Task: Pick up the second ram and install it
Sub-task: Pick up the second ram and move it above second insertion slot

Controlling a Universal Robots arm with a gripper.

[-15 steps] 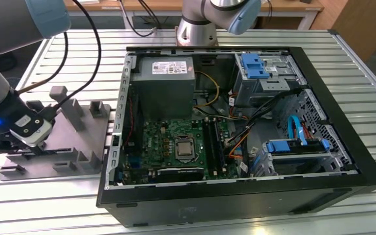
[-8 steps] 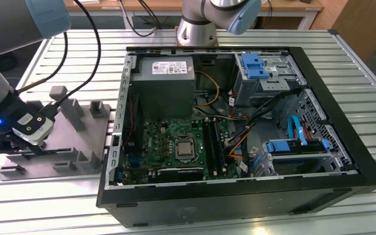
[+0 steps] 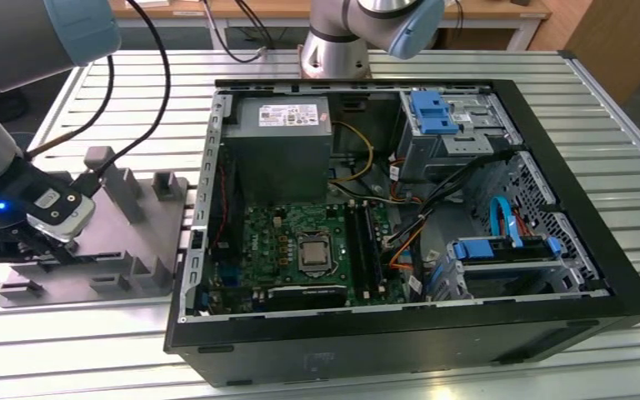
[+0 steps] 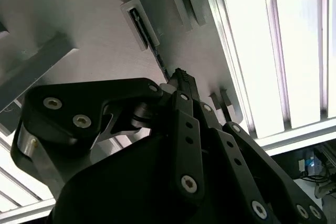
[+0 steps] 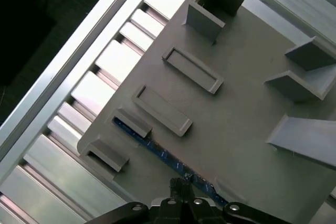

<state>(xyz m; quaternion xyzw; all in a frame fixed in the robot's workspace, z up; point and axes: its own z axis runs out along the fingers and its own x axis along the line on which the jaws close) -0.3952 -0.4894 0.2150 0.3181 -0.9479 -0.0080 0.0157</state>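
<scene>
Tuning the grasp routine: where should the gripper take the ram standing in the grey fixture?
Probably its upper long edge, pinching the two flat faces from straight above: the second ram stands on edge in the grey fixture, holder blocks flanking one end.

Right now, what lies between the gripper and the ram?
Nothing visible: in the first wrist view the gripper appears to meet the ram lying on the grey tray.

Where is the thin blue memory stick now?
The memory stick sits on the gray tray, at the pincer, on the exterior view's left of the computer case.
</scene>
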